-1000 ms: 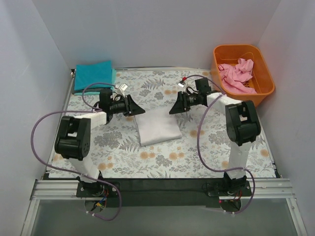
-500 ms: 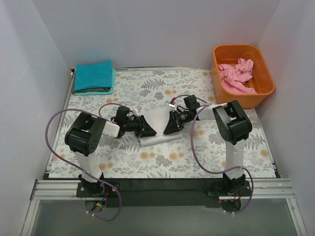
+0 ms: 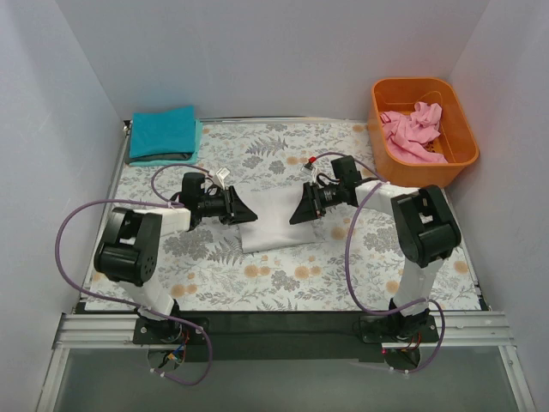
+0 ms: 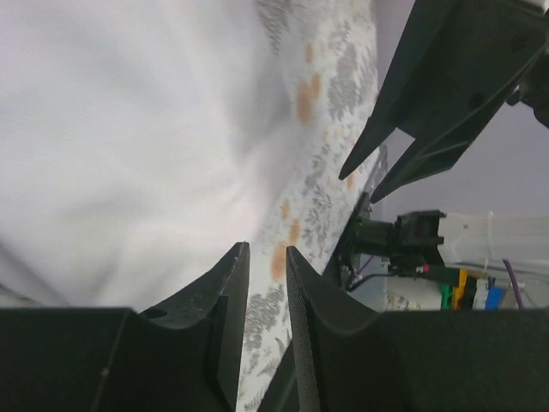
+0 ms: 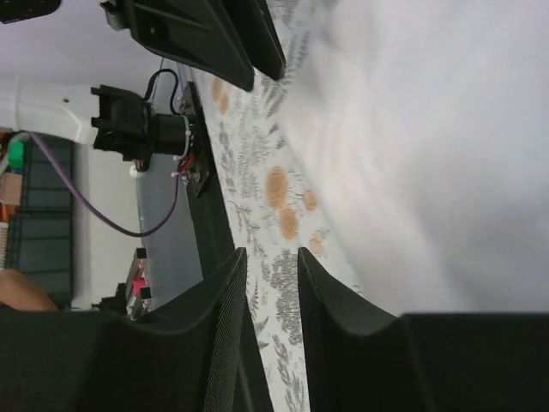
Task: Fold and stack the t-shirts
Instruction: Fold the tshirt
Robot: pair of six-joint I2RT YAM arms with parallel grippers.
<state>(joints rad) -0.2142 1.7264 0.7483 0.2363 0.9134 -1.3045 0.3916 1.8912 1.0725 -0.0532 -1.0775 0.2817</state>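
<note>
Pressing looks finished: black left gripper (image 3: pixel 247 214) and black right gripper (image 3: pixel 297 215) have their fingertips over the folded white cloth t-shirt (image 3: pixel 274 227), jaws barely parted, gripping nothing.

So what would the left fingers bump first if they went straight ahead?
Probably the folded white t-shirt, right in front of the left gripper; the right gripper is beyond it. Height is unclear.
</note>
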